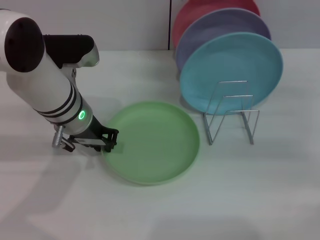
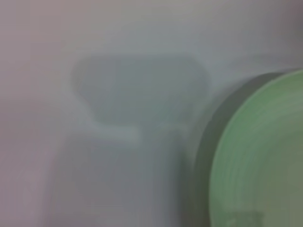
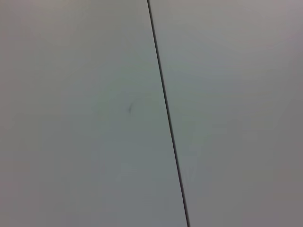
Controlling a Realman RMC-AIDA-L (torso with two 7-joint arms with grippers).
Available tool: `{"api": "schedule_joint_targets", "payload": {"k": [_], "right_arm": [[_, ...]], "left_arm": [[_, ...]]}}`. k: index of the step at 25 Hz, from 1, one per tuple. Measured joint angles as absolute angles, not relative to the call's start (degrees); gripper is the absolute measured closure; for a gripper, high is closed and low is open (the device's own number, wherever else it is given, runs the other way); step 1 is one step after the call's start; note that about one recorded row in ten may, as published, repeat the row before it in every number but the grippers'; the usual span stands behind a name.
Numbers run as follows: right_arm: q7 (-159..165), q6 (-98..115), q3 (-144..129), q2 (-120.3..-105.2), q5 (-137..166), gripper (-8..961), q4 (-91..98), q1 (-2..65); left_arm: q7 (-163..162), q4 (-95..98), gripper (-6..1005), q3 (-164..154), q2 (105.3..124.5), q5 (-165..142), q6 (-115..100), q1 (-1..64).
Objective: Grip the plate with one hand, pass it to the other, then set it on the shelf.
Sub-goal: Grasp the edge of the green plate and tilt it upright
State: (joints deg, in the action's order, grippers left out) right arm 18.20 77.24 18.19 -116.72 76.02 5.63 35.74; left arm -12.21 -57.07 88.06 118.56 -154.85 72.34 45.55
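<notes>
Whether the fingers of the left gripper point(image 1: 106, 140) were open or closed could not be told; it sat at the left rim of one green plate point(image 1: 152, 142) lying flat on the table point(image 1: 260, 195). One wire shelf point(image 1: 231, 112) stood beside it, three plates leaning behind: turquoise point(image 1: 231, 70), lavender point(image 1: 220, 27), red point(image 1: 200, 10).

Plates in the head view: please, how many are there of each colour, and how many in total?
Light green plate, flat on the table, the left tool at its rim: 1
Turquoise-blue plate, upright in the wire shelf: 1
Lavender plate, behind it: 1
Red plate, at the back: 1
Total: 4 plates
</notes>
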Motion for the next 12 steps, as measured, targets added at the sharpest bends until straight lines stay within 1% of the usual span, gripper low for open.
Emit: {"api": "schedule_joint_targets", "payload": {"k": [7,12], "right_arm": [[18.2,77.3,18.1,-116.72,76.0,409,5.6,35.7],[18.2,77.3,18.1,-116.72,76.0,409,5.6,35.6]], "left_arm": [[-12.2,-57.2,795,88.1,118.56,-154.8,72.3,45.4],[-12.2,-57.3,875,88.1,118.56,-154.7,72.4,45.5]]}}
